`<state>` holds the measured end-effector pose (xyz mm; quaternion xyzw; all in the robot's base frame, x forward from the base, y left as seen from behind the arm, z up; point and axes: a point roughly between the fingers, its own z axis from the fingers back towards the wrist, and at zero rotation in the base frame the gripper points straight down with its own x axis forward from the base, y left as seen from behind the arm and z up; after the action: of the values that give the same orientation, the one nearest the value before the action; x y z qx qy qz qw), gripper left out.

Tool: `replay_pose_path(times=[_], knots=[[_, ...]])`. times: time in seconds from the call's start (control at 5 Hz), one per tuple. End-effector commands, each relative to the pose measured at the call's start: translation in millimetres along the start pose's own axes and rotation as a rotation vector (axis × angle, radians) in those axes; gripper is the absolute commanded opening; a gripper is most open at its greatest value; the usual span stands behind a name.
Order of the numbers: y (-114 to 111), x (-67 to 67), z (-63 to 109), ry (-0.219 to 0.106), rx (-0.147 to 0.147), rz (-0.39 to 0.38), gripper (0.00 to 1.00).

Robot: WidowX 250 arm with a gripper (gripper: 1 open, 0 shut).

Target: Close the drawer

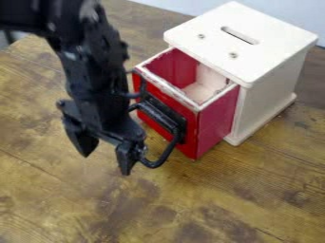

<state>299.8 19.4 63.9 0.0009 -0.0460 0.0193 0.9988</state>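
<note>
Still open, the red drawer [219,112].

From my end, the housing [260,62] stands on the table [248,204], toward the far right of the scene; its slot [240,35] lies in the top, toward the far side. The drawer [203,102] is partly out of the housing, on the near left side of it; its front [172,121] faces near left, and the handle [162,152] is mounted on that front, projecting to the near left. I have the arm [89,57] to the left of the drawer, with the gripper [106,152] left of the handle and above the table.
</note>
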Motion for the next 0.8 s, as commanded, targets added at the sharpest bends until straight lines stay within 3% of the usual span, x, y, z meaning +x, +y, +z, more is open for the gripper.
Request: replay_pose_path(times=[0.0,0.4,0.6], knots=[[-0.8,22.9,15.0,-0.076,0.006,0.051,1.00],[-5.9,29.7,6.5,-0.064,0.006,0.103,1.00],[-5.5,33.9,-0.9,-0.109,-0.010,0.105,1.00]])
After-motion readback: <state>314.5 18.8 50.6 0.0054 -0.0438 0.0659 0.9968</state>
